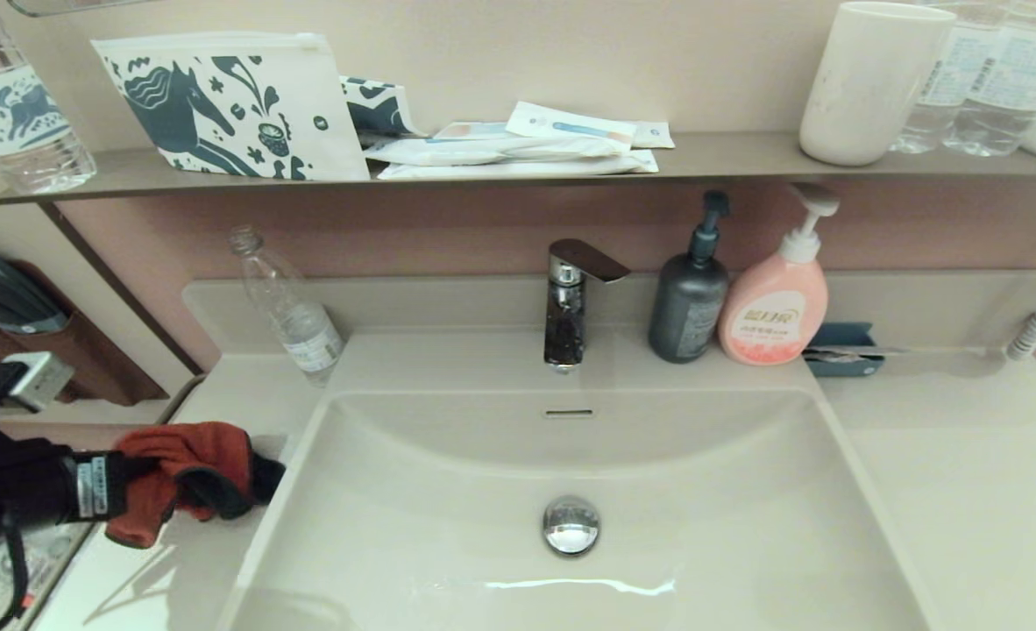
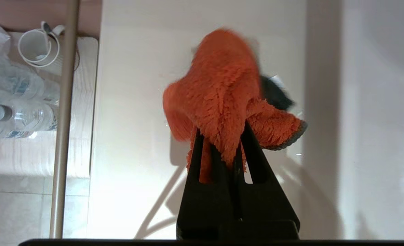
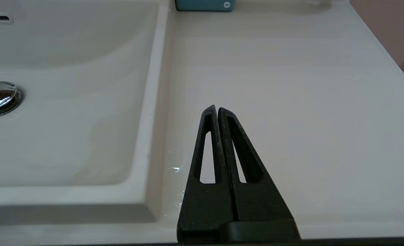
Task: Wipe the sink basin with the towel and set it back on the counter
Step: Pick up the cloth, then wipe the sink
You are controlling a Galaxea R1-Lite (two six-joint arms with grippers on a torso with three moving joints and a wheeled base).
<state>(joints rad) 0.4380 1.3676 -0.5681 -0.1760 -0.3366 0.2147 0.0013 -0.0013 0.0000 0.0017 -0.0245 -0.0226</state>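
Above the counter [image 1: 220, 386], left gripper [image 1: 145, 486] grips towel [image 1: 189, 469].

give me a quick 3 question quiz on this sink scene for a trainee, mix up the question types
1. True or false: the left gripper is shut on the towel.
2. Multiple choice: where is the towel? A) lying in the sink basin B) held over the counter left of the basin C) on the wall shelf
3. Fill the gap: the right gripper is shut and holds ____.

Key
1. True: its fingers pinch the orange cloth.
2. B: the head view shows it at the basin's left edge, outside the bowl.
3. Nothing: it hangs over the bare counter right of the basin.
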